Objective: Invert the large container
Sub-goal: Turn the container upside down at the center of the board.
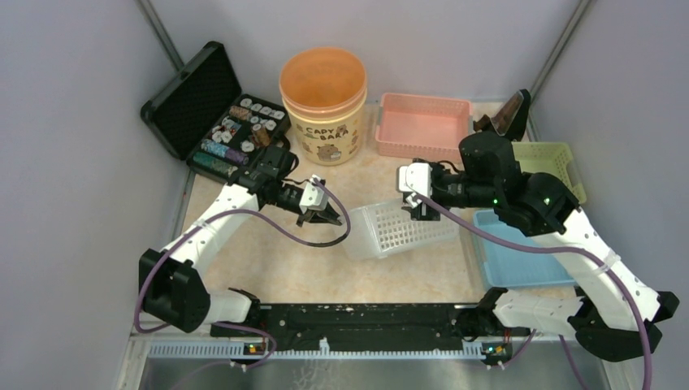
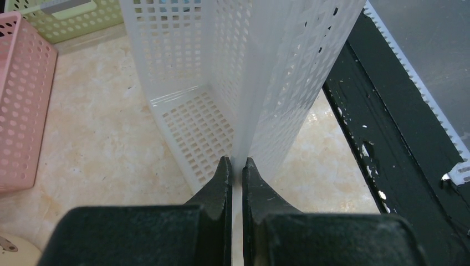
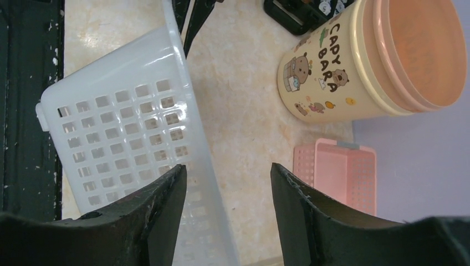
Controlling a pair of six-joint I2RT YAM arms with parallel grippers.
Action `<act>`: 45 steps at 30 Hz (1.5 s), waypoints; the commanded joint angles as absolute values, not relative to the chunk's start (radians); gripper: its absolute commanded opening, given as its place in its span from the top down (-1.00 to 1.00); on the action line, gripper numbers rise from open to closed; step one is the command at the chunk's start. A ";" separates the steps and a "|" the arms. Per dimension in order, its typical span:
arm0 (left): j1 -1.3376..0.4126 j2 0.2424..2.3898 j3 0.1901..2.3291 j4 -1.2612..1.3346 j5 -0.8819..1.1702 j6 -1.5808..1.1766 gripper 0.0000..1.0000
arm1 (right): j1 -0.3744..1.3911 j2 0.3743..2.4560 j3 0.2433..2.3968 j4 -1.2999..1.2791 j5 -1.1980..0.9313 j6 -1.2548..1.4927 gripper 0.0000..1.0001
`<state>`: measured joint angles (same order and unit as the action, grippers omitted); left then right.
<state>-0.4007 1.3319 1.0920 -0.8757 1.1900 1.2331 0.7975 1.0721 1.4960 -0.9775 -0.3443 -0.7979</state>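
Black fingers of the left tool (image 2: 234, 160) fill the bottom of the left wrist view. They are drawn almost together, with only a thin white edge between them. That edge belongs to the white basket (image 2: 188, 72), the large perforated container, so the left tool has it pinched at one end. From there the basket's lattice walls rise steeply away from the tool, and its gridded inside faces the pink basket (image 2: 22, 105).

In the top view the white basket (image 1: 398, 230) is held above the tabletop (image 1: 276, 260) in front of the capybara tub (image 1: 325, 106), towards the arm bases and a little to the right. It is tipped up rather than flat. The left tool is at the end of the basket in front of the tub. The right tool (image 1: 416, 203) is over the opposite end, farther right of the tub.

The right tool (image 3: 227, 167) is spread wide and holds nothing. In its wrist view the basket's glossy rim runs through the gap close to one finger, and I cannot tell whether they touch.

Left of the tub lies an open black case (image 1: 203, 106). The pink basket is just right of the tub. Farther right are a green basket (image 1: 552, 162) and a blue tray (image 1: 516, 260), the tray nearer the arm bases.
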 commanded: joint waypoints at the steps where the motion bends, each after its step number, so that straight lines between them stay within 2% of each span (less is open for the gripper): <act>1: -0.410 1.307 1.082 -0.941 1.246 1.189 1.00 | 0.796 1.081 1.536 -0.927 -0.332 -0.758 -0.12; 4: -0.409 1.303 1.079 -0.934 1.244 1.187 1.00 | 0.796 1.084 1.514 -0.916 -0.315 -0.763 -0.05; 7: -0.409 1.299 1.073 -0.926 1.241 1.184 1.00 | 0.797 1.080 1.502 -0.911 -0.307 -0.765 0.23; 12: -0.409 1.295 1.069 -0.919 1.241 1.177 1.00 | 0.796 1.081 1.486 -0.917 -0.296 -0.783 0.51; 18: -0.408 1.291 1.074 -0.917 1.242 1.175 1.00 | 0.796 1.080 1.461 -0.928 -0.301 -0.809 0.72; 21: -0.409 1.292 1.077 -0.917 1.243 1.173 1.00 | 0.797 1.078 1.456 -0.930 -0.302 -0.816 1.00; 25: -0.408 1.294 1.082 -0.905 1.239 1.158 0.98 | 0.797 1.080 1.459 -0.930 -0.304 -0.815 1.00; 26: -0.408 1.293 1.084 -0.898 1.235 1.148 0.80 | 0.797 1.081 1.462 -0.930 -0.305 -0.812 1.00; 31: -0.408 1.264 1.074 -0.840 1.200 1.097 -0.43 | 0.797 1.086 1.470 -0.908 -0.283 -0.769 1.00; 33: -0.408 1.247 1.062 -0.821 1.191 1.088 -0.63 | 0.796 1.089 1.473 -0.907 -0.280 -0.753 1.00; 35: -0.407 1.230 1.052 -0.806 1.183 1.079 -0.94 | 0.796 1.089 1.475 -0.906 -0.281 -0.741 1.00; 45: -0.396 1.103 0.976 -0.619 1.056 0.909 -0.98 | 0.768 1.084 1.489 -0.902 -0.354 -0.665 1.00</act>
